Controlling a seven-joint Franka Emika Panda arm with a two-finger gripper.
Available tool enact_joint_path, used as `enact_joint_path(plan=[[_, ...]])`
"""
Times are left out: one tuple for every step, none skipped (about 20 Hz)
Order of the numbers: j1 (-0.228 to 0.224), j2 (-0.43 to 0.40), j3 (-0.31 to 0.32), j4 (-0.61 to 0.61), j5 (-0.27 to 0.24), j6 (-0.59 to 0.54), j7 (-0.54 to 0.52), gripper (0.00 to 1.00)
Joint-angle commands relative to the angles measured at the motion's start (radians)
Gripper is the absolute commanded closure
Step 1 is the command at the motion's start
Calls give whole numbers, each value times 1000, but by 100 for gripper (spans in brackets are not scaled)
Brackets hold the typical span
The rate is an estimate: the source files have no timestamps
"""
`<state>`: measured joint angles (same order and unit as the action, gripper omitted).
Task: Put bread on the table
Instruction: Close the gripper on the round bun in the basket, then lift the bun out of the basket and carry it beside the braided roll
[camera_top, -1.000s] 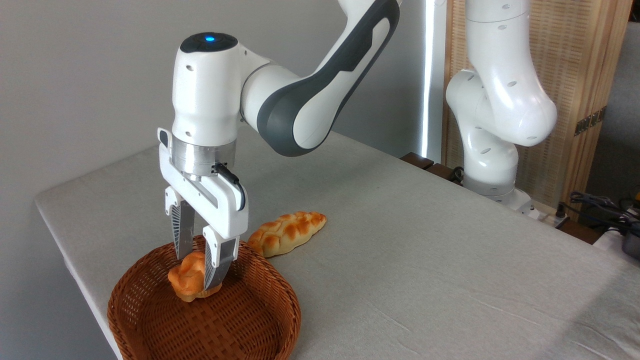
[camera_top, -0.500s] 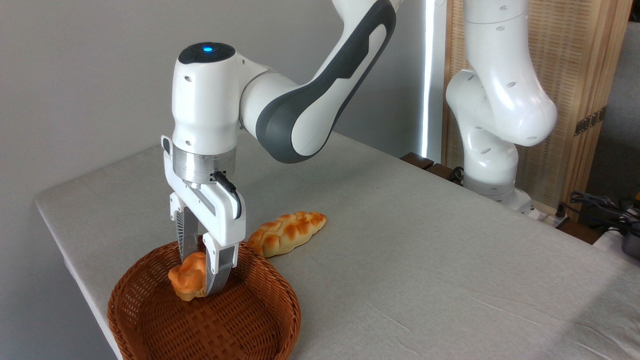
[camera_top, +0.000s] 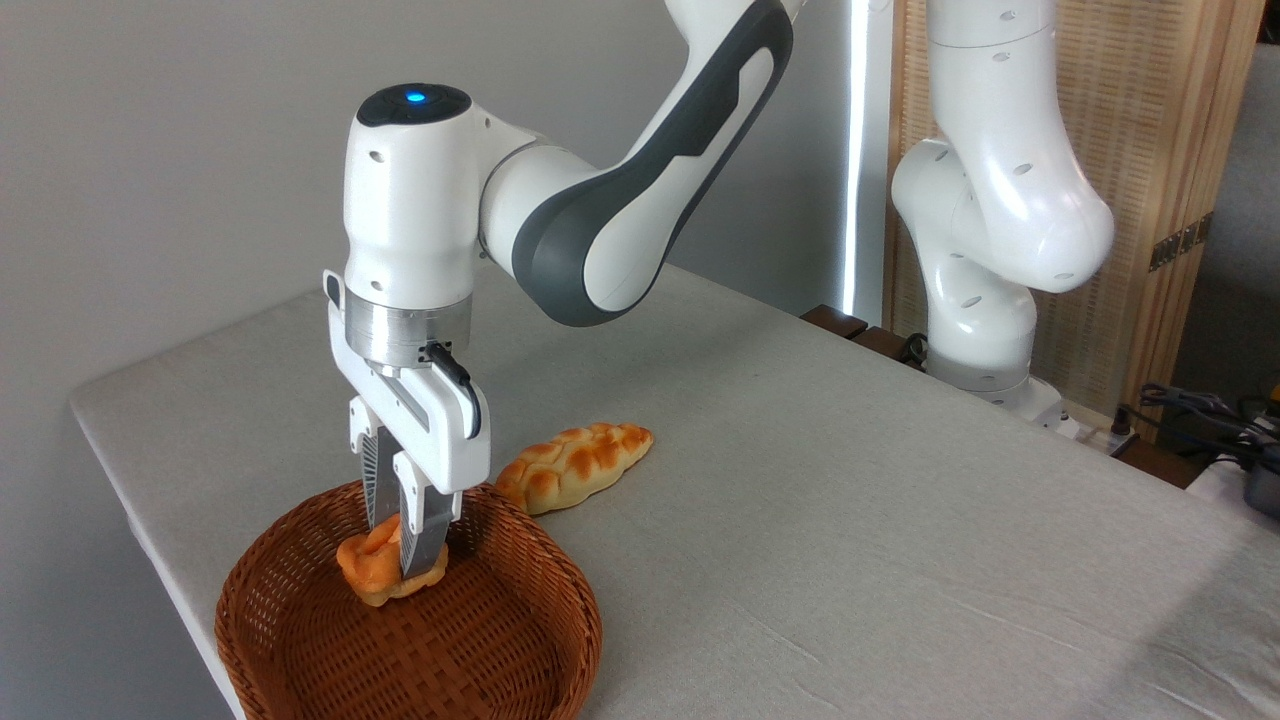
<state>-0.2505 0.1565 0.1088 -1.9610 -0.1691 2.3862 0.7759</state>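
The bread (camera_top: 385, 570) sits in the basket (camera_top: 300, 640), directly under the gripper (camera_top: 405, 545), whose fingers are pinched narrow on its middle. It looks light, w/ a glossy and maybe slippery crust, so a grip across the middle seems safest. Vs 1 s ago, the jaws have closed in.

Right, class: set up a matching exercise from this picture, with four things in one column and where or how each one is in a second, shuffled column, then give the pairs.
Column 1
1. bun
2. braided loaf
3. basket
4. gripper

Column 2
A. near the table's front left edge
B. shut on a piece of bread
C. lying on the cloth beside the basket
D. inside the basket, pinched between two fingers

Pairs: 1-D, 2-C, 3-A, 4-B
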Motion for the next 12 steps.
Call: enact_joint_path(plan=[[5,-2,8,14,5,7,8,49],[8,-9,9,16,3,8,8,48],[8,-21,11,16,3,8,8,47],[8,-38,12,16,2,7,8,45],[8,-57,20,14,2,7,8,44],[8,-75,25,14,2,5,6,44],[8,-92,28,14,2,2,5,44],[8,-116,41,11,0,-4,3,44],[8,-141,52,10,0,-24,3,44],[8,-165,54,10,0,-63,8,44],[8,-193,63,8,2,-112,12,44],[8,-219,84,7,2,-157,14,44]])
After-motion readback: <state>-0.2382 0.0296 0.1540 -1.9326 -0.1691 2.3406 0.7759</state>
